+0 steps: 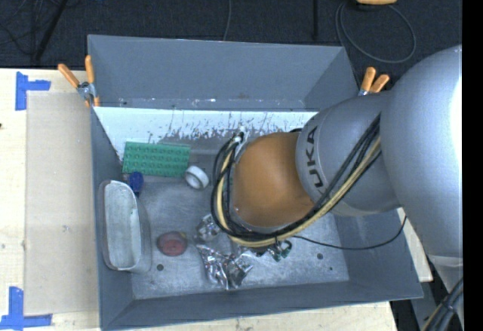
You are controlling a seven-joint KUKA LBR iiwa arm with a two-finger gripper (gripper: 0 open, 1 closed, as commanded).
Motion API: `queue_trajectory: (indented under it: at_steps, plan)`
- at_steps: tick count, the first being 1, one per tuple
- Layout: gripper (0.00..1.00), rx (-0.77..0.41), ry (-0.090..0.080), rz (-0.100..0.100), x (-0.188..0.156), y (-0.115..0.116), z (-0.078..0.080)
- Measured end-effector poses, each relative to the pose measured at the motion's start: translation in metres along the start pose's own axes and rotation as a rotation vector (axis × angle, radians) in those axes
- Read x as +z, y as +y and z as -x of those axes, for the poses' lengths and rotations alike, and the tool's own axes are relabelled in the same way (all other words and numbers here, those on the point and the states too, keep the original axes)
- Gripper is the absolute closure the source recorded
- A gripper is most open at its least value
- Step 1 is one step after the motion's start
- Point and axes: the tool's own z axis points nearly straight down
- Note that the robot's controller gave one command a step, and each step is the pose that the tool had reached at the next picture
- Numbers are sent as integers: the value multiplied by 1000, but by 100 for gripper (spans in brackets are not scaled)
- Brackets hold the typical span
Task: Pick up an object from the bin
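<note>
The claw (230, 250) hangs over a crumpled silvery thing (223, 271) directly beneath it; apart or together, I cannot tell. Best to descend straight and centred, clear of the dark red disc (173, 244) beside it.

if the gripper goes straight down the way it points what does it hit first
Probably the crumpled silvery heap at the front middle of the bin; the gripper points down just over its right edge. The orange cover hides the depth, so it might reach the bare floor instead.

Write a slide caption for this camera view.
Robot arm reaches into a grey bin, above crumpled silvery scraps beside a dark red disc.
</note>
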Motion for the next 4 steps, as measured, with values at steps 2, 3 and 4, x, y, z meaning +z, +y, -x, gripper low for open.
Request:
queue_trajectory:
  at_steps: [2, 3, 4]
  plan:
    - [100, -429, -5, -3, -1, 40, -1]
    - [0, -427, -5, -1, -1, 40, -1]
    - [100, -425, 2, 0, -1, 40, -3]
